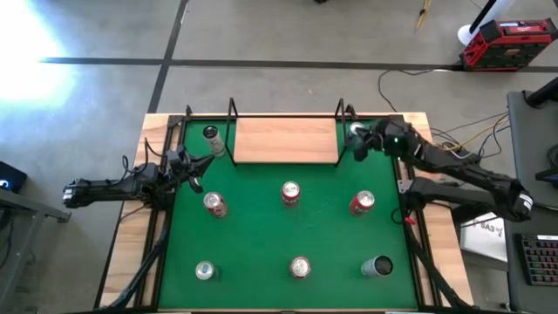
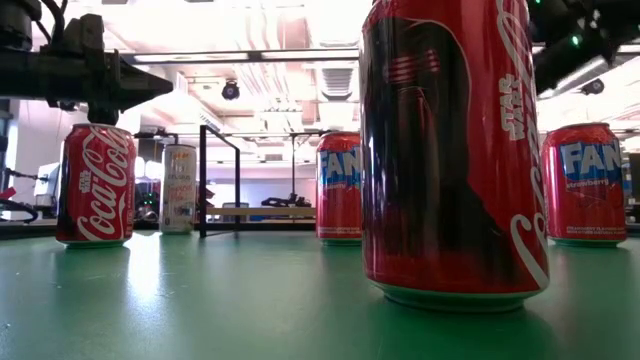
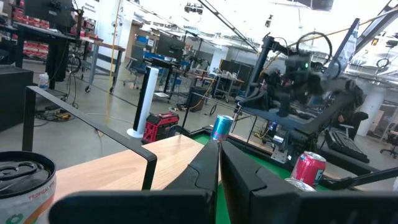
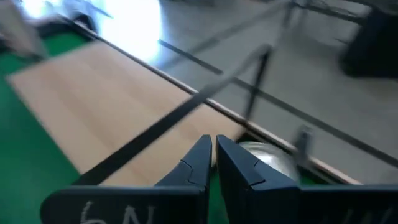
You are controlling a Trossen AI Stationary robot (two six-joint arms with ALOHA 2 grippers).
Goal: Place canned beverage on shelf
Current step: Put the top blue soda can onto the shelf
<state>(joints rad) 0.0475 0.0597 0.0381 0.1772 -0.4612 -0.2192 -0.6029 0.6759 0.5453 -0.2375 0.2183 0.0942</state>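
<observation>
Key relation: my right end effector (image 1: 359, 145) hangs at the far right corner of the green mat (image 1: 261, 235), just beside the right end of the light plain-wood shelf board with thin black metal uprights (image 1: 285, 140). A silver-topped can (image 1: 355, 132) stands upright touching or just beside the fingertips, on the side away from the board; the wrist view shows its top (image 4: 264, 155) directly ahead. Fingers pressed together, nothing between them. Judgement: they must part before taking this can, then carry it sideways over the black rail (image 4: 186, 109) onto the board.

My left end effector (image 1: 193, 166) waits at the mat's left edge, fingers closed, empty. A pale can (image 1: 212, 135) stands near it, off the shelf's left end.

Board itself bare. Other upright cans sit nearer the front: three red ones mid-mat (image 1: 289, 194), three more along the front row (image 1: 299, 267), all well apart from the shelf. Obstacle, est.: uprights and rail only.
</observation>
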